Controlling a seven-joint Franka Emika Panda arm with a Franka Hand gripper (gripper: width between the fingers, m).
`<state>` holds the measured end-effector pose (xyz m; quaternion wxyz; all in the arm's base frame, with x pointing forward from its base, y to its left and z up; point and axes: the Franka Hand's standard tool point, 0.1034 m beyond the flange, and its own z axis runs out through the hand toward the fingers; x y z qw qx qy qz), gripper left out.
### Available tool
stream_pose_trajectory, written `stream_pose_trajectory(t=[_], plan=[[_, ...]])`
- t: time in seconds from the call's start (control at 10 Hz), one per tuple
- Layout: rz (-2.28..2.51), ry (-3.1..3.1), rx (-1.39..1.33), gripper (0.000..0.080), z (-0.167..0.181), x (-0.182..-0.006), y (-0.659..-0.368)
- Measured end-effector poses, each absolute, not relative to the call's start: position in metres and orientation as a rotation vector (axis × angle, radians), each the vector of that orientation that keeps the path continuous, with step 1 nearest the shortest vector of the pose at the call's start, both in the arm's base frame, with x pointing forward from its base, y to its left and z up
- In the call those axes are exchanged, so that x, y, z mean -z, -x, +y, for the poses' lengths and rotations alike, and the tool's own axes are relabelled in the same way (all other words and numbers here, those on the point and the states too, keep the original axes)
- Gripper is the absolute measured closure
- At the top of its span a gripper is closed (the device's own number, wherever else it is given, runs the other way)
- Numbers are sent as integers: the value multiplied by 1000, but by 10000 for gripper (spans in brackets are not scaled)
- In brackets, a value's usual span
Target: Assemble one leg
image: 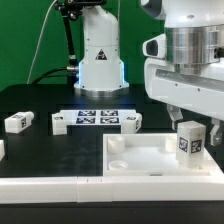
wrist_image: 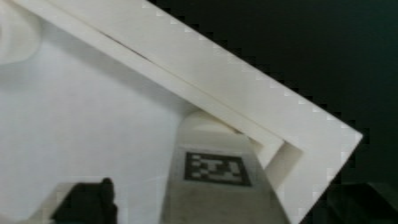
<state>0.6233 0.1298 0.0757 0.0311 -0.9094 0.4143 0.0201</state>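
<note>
Arm [image: 190,50] upright at exterior view's right, end effector [image: 192,120] pointing down, fingers [wrist_image: 89,200] spread apart

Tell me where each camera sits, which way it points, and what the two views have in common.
Exterior view: off the arm, low, facing across the black table toward the arm's base; the gripper shows at the exterior view's right.
Wrist view: on the wrist, looking down onto the white panel; one dark finger shows.
Shared: the tagged leg standing on the panel.
</note>
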Motion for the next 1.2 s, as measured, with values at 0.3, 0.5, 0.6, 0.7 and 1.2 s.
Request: stream_pose_trajectory(t=[0.3, 0.5, 0.6, 0.7, 1.2], plan=[[738, 2982, -42, 151, 127, -75, -625], [360, 3049, -25, 151, 126, -76, -628], [164, 3065, -22, 151, 128, -78, -629], [53, 3076, -15, 151, 130, -79, -630], [-486, 3052, 27, 178, 128, -79, -632]])
